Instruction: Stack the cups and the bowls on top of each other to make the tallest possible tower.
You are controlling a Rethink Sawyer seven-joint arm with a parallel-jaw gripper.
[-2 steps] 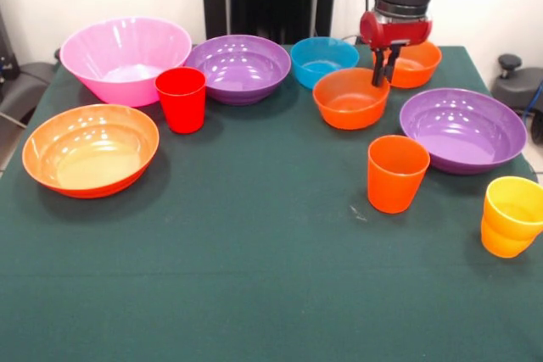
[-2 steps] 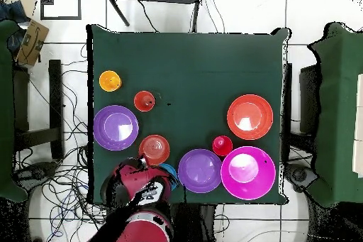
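Plainly at the very start: nothing stacked anywhere, no tower of any height. Every piece apart on the green surface (image 1: pixel 254 252), each resting on its own base.

Along the far side, in the front view: large pink bowl (image 1: pixel 125 57), wide purple bowl (image 1: pixel 239 67) just beside it, small blue bowl (image 1: pixel 324 58), then a small orange bowl (image 1: pixel 416 64) partly behind the arm. Nearer: red cup (image 1: pixel 181 99) in front of the pink and purple bowls, large orange bowl (image 1: pixel 91 148) alone toward one edge, second small orange bowl (image 1: pixel 351 97) near the middle, second wide purple bowl (image 1: pixel 462 129) beside it. Nearer again: orange cup (image 1: pixel 397 173) upright, and yellow-orange cup (image 1: pixel 512 216) upright close to the corner.

End effector (image 1: pixel 382 67) low over the far rim of the nearer small orange bowl, pointing straight down. Cannot tell whether clamped on that rim or merely around it. Hidden beneath the arm in the overhead view, so no help from there.

Judged as the first pick only, of that small orange bowl. All of the building left to do: choosing a base, carrying each cup and bowl over, setting one on another.
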